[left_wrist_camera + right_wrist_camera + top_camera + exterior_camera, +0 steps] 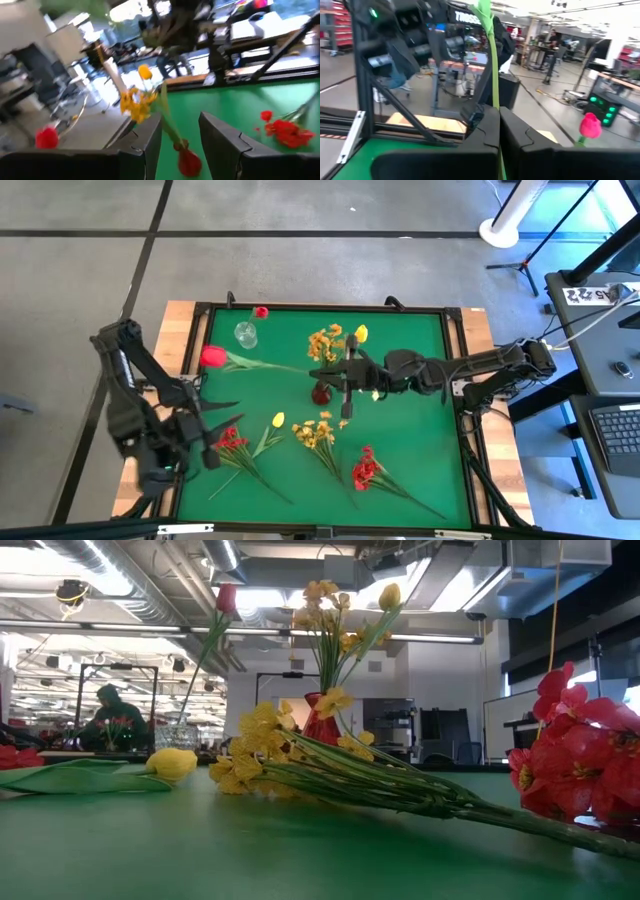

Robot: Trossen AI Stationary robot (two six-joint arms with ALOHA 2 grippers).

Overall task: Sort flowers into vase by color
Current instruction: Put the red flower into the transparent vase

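Right gripper [345, 380] out over the middle of the table, fingers clenched on the thin green stem of a red tulip [361, 333], right above the red vase [321, 392] already stuffed with yellow blossoms. Left gripper [222, 420] moving at the near left edge, fingers spread, nothing between them. Bulkiest pieces first: red spray [365, 470] near right, second red spray [230, 440] near left, yellow spray [315, 432] between them, all flat on the mat. Probably feather-light, top-heavy at the bushy heads, soft petals easy to crush, so best pinched low on the bundled stems, well clear of the blossoms; likely to droop and swing once lifted. Slimmer stock next: red tulip [212, 357] at far left, long stem running toward the red vase, raised in the right gripper; loose yellow tulip [278, 420] just beside the yellow spray. Single stems look wiry and slick, apt to twist in a pinch, so grab mid-stem, away from the leaf. Small clear glass vase [245, 335] at far left, a red bud [261, 312] showing just beyond it; looks light and tippy, worth a gentle entry. Underfoot, green mat [420, 440] in a black frame on a wooden table, flat, giving fingers little room under a stem. Beyond, grey floor, desk with a keyboard [615, 425] to the right, open workshop with ceiling ducts and a seated person [105, 715] far off.
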